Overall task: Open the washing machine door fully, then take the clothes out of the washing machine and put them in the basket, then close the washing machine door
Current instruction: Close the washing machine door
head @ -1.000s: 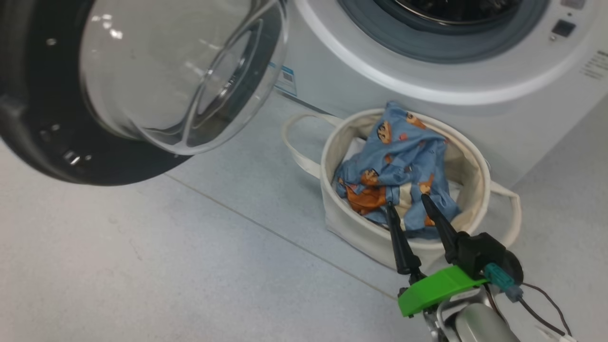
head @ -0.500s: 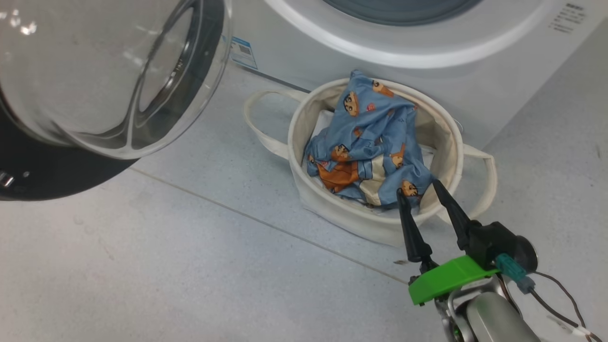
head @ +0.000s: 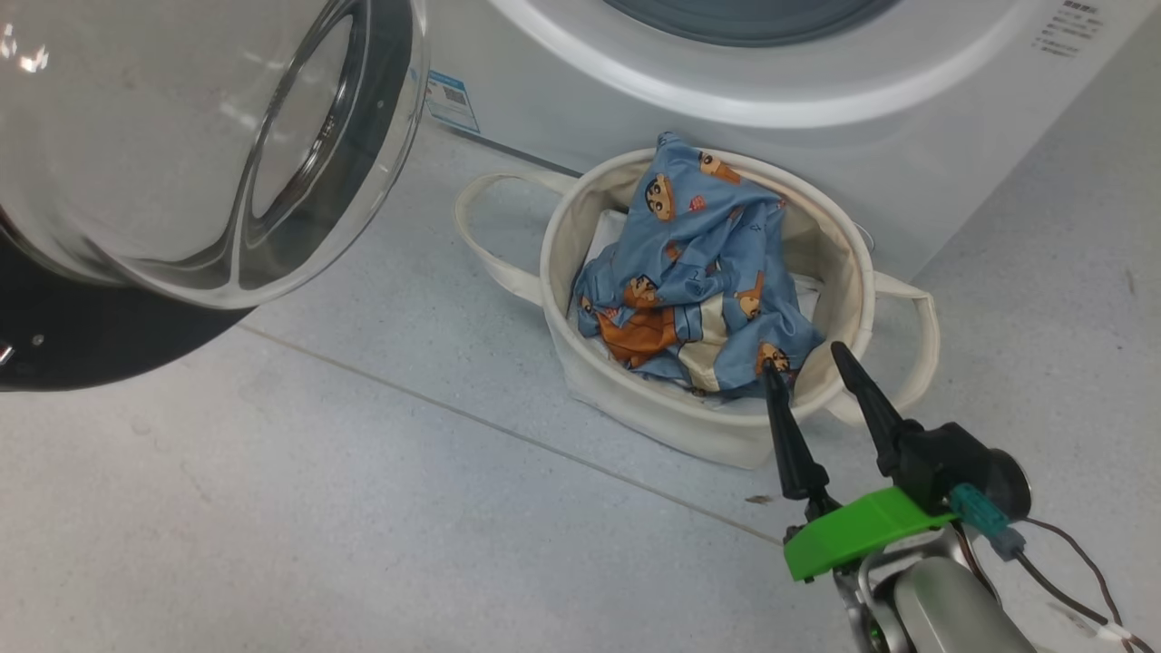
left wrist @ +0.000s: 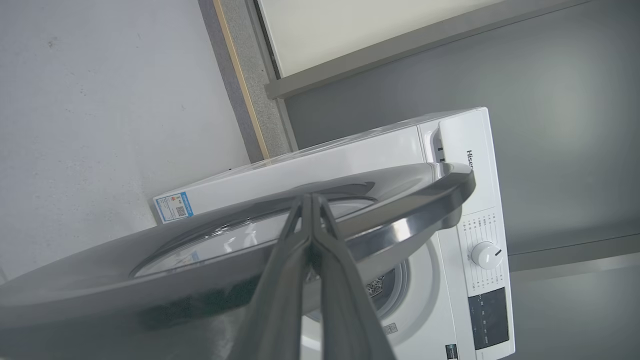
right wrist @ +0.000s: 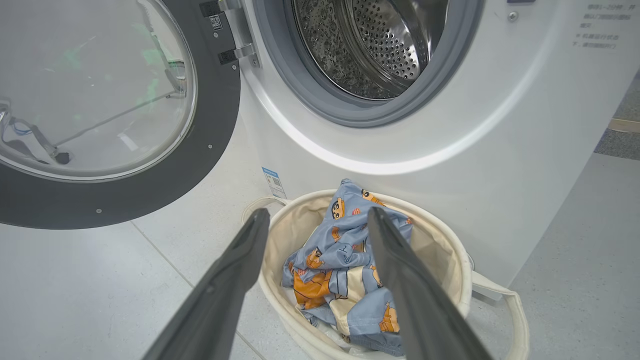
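Observation:
The washing machine door (head: 109, 340) stands swung wide open at the upper left, its glass bowl bulging toward me. The light blue printed clothes (head: 698, 263) lie heaped in the cream basket (head: 653, 413), on the floor against the white washing machine (head: 726, 82). My right gripper (head: 807, 358) hovers open over the basket's near rim, nothing between its fingers. In the right wrist view the right gripper (right wrist: 318, 212) frames the clothes (right wrist: 340, 250), and the steel drum (right wrist: 370, 45) looks bare. My left gripper (left wrist: 311, 200) is shut, its fingers lying against the door's outer face (left wrist: 400, 220).
Pale grey floor tiles (head: 363, 508) stretch to the left and in front of the basket. The basket's loop handles (head: 481, 227) stick out on both sides. A grey wall (left wrist: 550, 100) rises behind the machine.
The head camera has tilted down, shifting the whole picture up and left. My right gripper has drawn back from over the clothes to the basket's near rim, still open.

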